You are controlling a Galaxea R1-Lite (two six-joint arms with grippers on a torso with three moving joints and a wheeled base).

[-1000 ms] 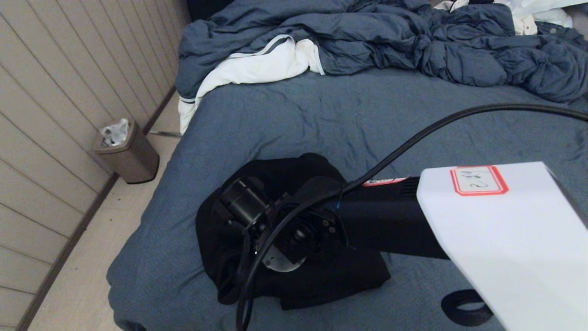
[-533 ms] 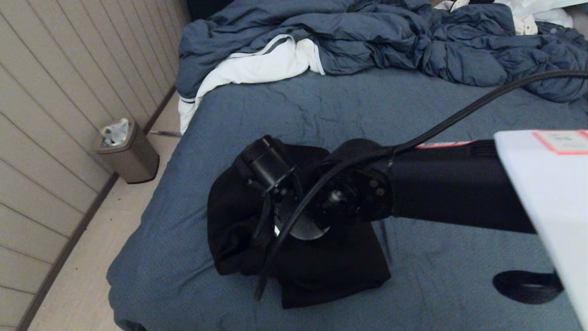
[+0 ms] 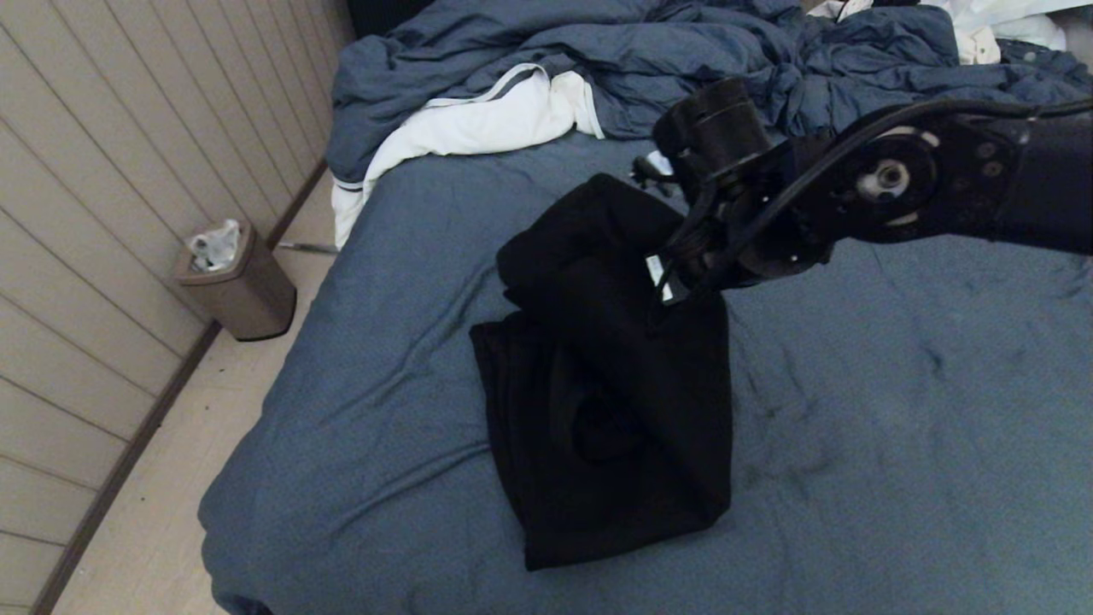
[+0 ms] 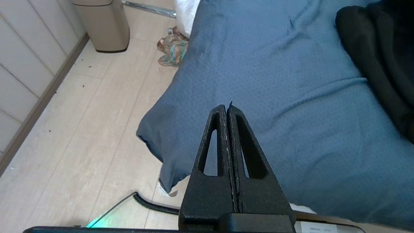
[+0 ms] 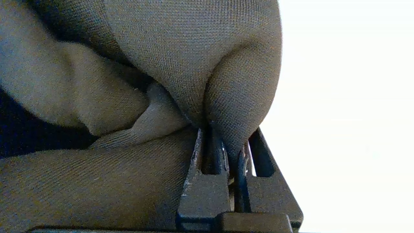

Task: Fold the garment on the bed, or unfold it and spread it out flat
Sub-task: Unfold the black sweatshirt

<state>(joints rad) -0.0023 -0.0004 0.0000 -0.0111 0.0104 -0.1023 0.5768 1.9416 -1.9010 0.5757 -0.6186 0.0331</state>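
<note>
The black garment (image 3: 615,427) lies on the slate-blue bed (image 3: 897,384), near its front left part. Its far end is pulled up off the sheet while the near end rests flat. My right gripper (image 3: 669,284) hangs above the bed's middle, shut on a fold of that raised end. In the right wrist view the cloth (image 5: 161,64) fills the left and middle of the picture, pinched between the fingers of the right gripper (image 5: 228,136). My left gripper (image 4: 226,108) is shut and empty, held over the bed's front left corner, well apart from the garment (image 4: 381,48).
A rumpled blue-grey duvet (image 3: 726,68) and a white cloth (image 3: 478,124) pile up at the bed's far end. A brown bin (image 3: 239,286) stands by the panelled wall on the left. A crumpled rag (image 4: 173,48) and a coiled cable (image 4: 152,204) lie on the floor.
My right arm has risen and swung away toward the bed's far right, dragging the garment's end up with it. The heap has stretched into a longer shape.
</note>
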